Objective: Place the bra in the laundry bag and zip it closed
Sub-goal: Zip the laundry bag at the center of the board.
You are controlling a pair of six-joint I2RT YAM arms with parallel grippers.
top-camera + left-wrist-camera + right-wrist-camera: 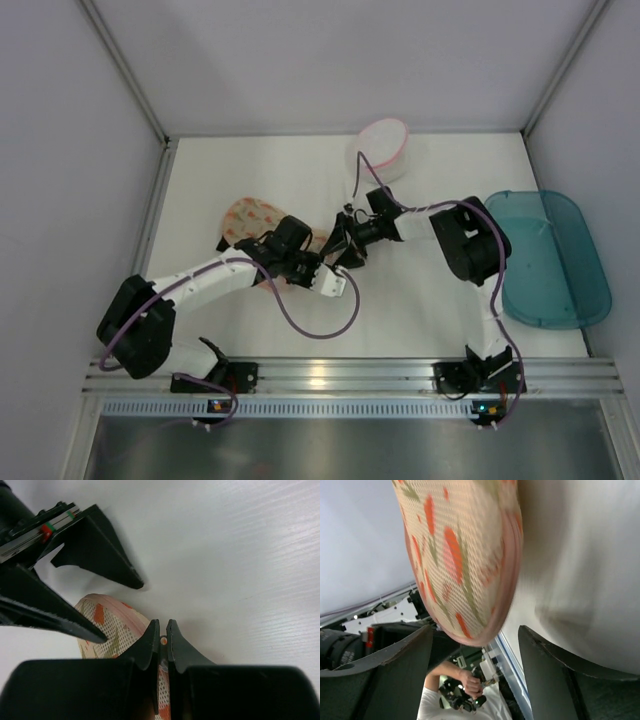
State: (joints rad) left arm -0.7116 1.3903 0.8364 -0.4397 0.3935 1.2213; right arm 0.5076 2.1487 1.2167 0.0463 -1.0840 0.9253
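Note:
The laundry bag (243, 220) is a cream mesh shell with orange speckles and pink trim, lying left of centre under my left arm. My left gripper (318, 263) is shut at the bag's edge. The left wrist view shows its fingertips (162, 630) pinching a small metal zip pull (163, 641) at the bag's rim (112, 625). My right gripper (340, 248) is open right beside it. In the right wrist view its gripper (475, 630) has the bag's rounded pink edge (470, 560) just ahead of its spread fingers, not clamped. The bra is hidden.
A plain white pouch with a pink rim (382, 148) sits at the back centre. A teal plastic tub (548, 258) stands at the right edge. Purple cables loop off both arms. A person's hands show beyond the table's near edge (470, 680).

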